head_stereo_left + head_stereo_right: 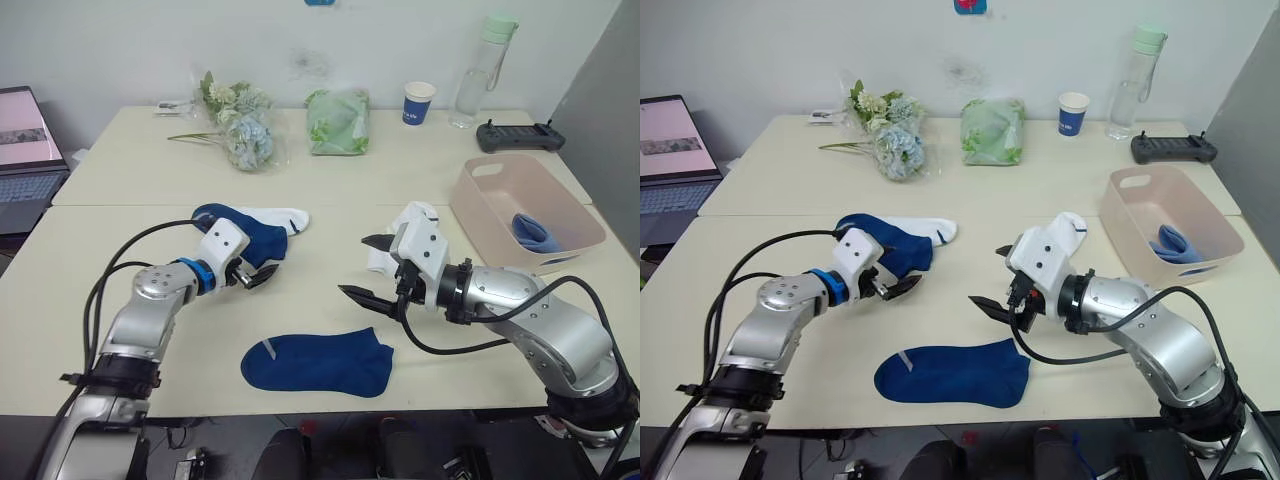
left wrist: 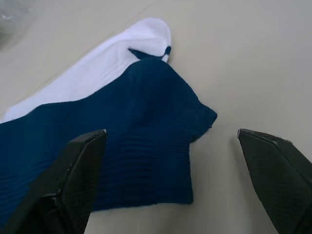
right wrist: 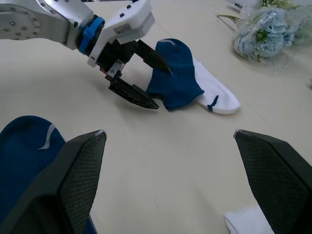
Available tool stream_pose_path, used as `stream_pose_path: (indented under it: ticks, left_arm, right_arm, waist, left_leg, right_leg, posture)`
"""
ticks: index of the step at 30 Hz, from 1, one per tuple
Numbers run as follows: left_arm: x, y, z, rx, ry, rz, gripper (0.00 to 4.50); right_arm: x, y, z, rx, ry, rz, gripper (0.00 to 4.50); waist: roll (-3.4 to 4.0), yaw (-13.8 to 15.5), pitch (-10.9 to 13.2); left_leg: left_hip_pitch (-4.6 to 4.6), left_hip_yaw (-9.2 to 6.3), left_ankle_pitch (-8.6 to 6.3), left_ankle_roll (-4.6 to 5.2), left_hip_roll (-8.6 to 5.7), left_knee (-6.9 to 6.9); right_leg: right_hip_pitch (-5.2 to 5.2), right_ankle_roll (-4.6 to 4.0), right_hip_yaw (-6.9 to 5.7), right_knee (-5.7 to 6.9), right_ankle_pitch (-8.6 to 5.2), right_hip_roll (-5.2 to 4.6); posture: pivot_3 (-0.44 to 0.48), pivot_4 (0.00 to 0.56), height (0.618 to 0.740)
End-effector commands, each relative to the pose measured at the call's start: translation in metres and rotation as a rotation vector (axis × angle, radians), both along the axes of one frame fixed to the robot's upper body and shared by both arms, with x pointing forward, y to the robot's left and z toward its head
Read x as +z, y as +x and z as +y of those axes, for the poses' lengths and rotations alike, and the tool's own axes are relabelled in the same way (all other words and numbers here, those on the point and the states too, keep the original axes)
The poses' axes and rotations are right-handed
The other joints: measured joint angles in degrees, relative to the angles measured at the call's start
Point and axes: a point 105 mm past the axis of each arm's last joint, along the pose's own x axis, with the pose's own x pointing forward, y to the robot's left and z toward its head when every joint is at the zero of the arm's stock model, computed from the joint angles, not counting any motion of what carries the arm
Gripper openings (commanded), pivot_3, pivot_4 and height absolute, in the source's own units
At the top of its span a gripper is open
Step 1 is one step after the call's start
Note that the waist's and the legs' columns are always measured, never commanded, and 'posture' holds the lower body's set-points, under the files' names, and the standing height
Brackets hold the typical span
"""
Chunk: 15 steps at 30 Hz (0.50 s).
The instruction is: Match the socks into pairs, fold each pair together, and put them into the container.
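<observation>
Left hand (image 1: 262, 277): fingers spread, empty, low over the table (image 1: 120, 230), tips at the cuff of a navy sock (image 1: 245, 232).
Right hand (image 1: 368, 268): fingers spread wide, empty, pointed toward the left hand.
Navy sock, far: lies partly over a white sock (image 1: 288, 218).
Navy sock, near (image 1: 318, 362): flat at the table's front edge.
White sock, second (image 1: 418, 215): partly hidden behind the right hand.
Container (image 1: 490, 205): on the table's right side, holding light blue socks (image 1: 537, 233).
</observation>
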Motion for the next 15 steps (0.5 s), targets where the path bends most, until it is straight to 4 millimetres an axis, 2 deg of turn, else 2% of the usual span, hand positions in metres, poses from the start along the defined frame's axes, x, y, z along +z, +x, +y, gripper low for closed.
stream_pose_path:
  ticks: [1, 8, 12, 13, 15]
  left_arm:
    - [0.004, 0.010, 0.000, 0.015, 0.013, -0.025, 3.86]
    - [-0.005, 0.011, -0.001, 0.018, 0.018, 0.036, 1.57]
    - [0.005, 0.009, 0.005, 0.048, -0.051, 0.039, 0.26]
    - [0.011, 0.006, 0.005, 0.040, -0.065, 0.034, 0.01]
    - [0.021, 0.000, 0.005, 0.016, -0.084, 0.030, 0.01]
  right_arm:
    - [0.013, -0.004, 0.000, -0.008, 0.020, -0.058, 4.50]
    - [0.012, -0.005, -0.003, -0.024, 0.018, -0.057, 4.50]
    - [0.010, -0.005, -0.005, -0.036, 0.016, -0.052, 4.50]
    - [0.010, -0.005, -0.005, -0.037, 0.015, -0.051, 4.50]
    - [0.008, -0.005, -0.006, -0.038, 0.013, -0.050, 4.50]
  waist:
    - [-0.02, 0.0, 0.0]
    - [-0.02, 0.0, 0.0]
    - [-0.02, -0.1, 0.0]
    - [-0.02, -0.1, 0.0]
    - [-0.02, -0.3, 0.0]
  left_leg:
    - [-0.14, 0.00, 0.00, 0.00, 0.00, 0.04]
    - [-0.21, -0.01, 0.01, -0.01, 0.00, 0.10]
    - [-0.18, -0.02, 0.01, -0.01, 0.01, 0.10]
    - [-0.18, -0.02, 0.01, -0.01, 0.01, 0.10]
    - [-0.19, -0.02, 0.01, -0.01, 0.02, 0.10]
  right_leg:
    - [-0.16, 0.00, 0.00, 0.05, 0.01, 0.00]
    - [-0.20, 0.01, -0.01, 0.09, 0.01, -0.01]
    - [-0.20, 0.01, -0.02, 0.13, 0.01, 0.00]
    - [-0.20, 0.01, -0.02, 0.13, 0.01, 0.00]
    - [-0.21, 0.01, -0.01, 0.13, 0.01, 0.01]
  posture:
    - [0.000, 0.150, 0.740]
    - [0.000, 0.150, 0.740]
    - [0.000, 0.150, 0.740]
    - [0.000, 0.150, 0.740]
    - [0.000, 0.150, 0.740]
